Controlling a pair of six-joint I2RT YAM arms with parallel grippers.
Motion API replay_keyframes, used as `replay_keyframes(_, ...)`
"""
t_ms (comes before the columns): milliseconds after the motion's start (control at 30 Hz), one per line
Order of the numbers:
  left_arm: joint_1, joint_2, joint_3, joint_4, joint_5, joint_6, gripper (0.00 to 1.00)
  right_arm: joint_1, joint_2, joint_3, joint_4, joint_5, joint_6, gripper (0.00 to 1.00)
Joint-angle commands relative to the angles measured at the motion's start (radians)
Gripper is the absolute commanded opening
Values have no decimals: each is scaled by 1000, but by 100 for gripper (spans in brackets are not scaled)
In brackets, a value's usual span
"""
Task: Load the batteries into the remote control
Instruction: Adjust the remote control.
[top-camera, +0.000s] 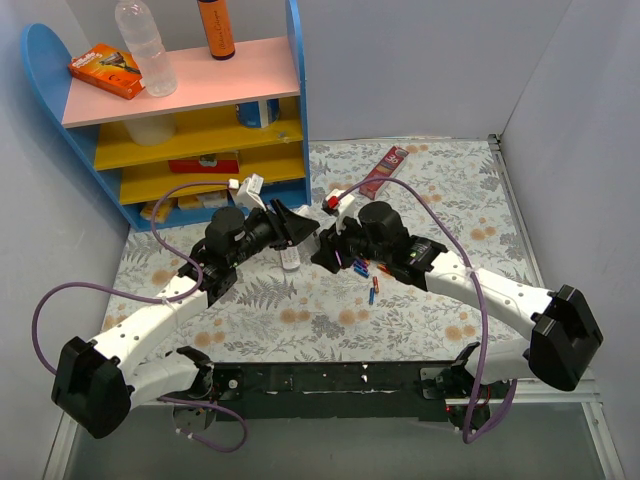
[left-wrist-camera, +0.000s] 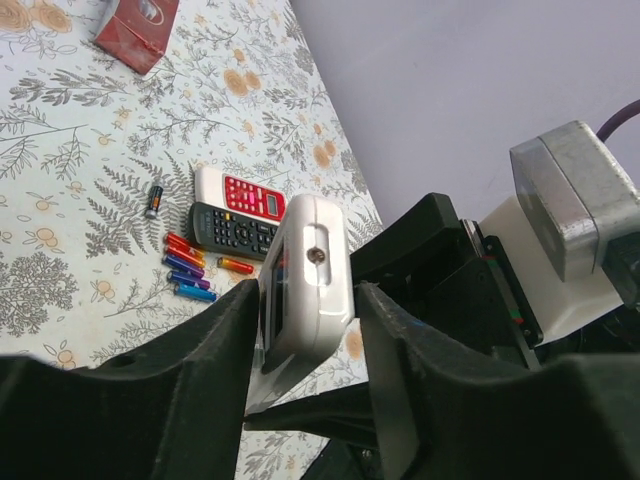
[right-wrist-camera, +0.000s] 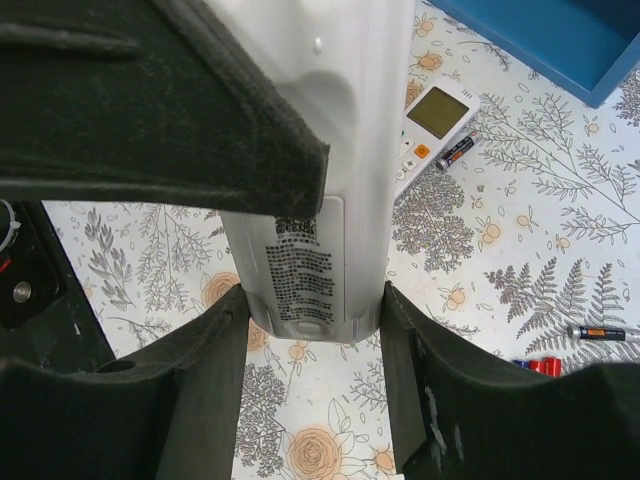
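I am holding the slim white rectangular remote control (right-wrist-camera: 330, 150) above the floral worktop (left-wrist-camera: 80, 130), my left gripper (left-wrist-camera: 305, 300) and my right gripper (right-wrist-camera: 315, 300) both clamping its body. The small red and blue cylindrical batteries (left-wrist-camera: 190, 272) are lying loose beside a black remote (left-wrist-camera: 232, 230).

White remote control (left-wrist-camera: 305, 290) held aloft; batteries (left-wrist-camera: 190, 272) lie clustered.

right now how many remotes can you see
4: white remote gripped by left gripper and right gripper; red-and-white remote and black remote side by side near the batteries; screen remote lying flat apart. More may be hidden.
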Motion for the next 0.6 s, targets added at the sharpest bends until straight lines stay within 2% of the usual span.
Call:
replay_keyframes(0,-7,0,-9,22,-10,16,38,11,-7,51,19,37,-14,1)
replay_keyframes(233,-7,0,-31,19,-10,8,5,11,-30,25,52,32,8,1)
replay_keyframes(267,-7,1,-29,13,-18,8,0,11,-36,21,58,23,8,6)
replay_keyframes(433,-7,20,21,-88,-56,42,0,11,-114,-37,110,-2,-27,30)
replay_keyframes(533,-6,41,57,-130,-41,66,0,11,-178,-77,155,-2,-107,46)
replay_keyframes(567,-1,52,61,-133,-26,82,0,11,-195,-105,178,1,-116,55)
